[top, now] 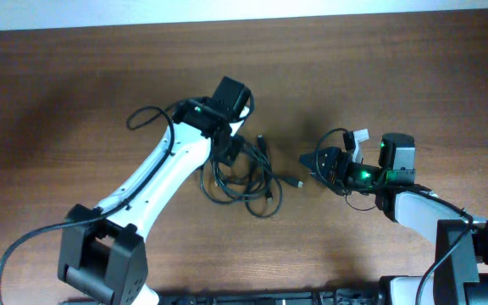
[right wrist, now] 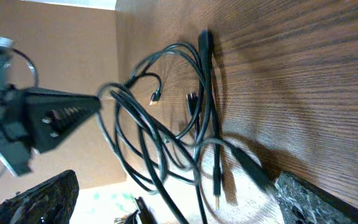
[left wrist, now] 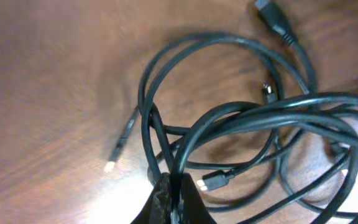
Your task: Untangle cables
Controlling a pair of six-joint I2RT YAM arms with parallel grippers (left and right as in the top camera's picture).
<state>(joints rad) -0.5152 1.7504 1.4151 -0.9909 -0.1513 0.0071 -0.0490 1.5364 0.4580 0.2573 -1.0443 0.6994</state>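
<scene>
The cables (top: 246,180) lie as a tangle of thin black loops in the middle of the brown table. My left gripper (top: 227,154) sits at the tangle's upper left. In the left wrist view the gripper (left wrist: 174,198) is shut on one black strand that rises between its fingertips, with the other cables (left wrist: 247,118) looped beyond and a plug (left wrist: 215,181) lying close by. My right gripper (top: 310,163) points left at the tangle's right side, apart from it, near a loose plug end (top: 293,180). It (right wrist: 176,186) stands open, with the cables (right wrist: 166,130) ahead of its fingers.
The wooden table (top: 379,68) runs to a pale back edge at the top. The left arm (top: 155,182) crosses from the lower left. Thicker arm wires (top: 146,114) loop beside the left wrist. The left gripper's dark body (right wrist: 48,118) shows in the right wrist view.
</scene>
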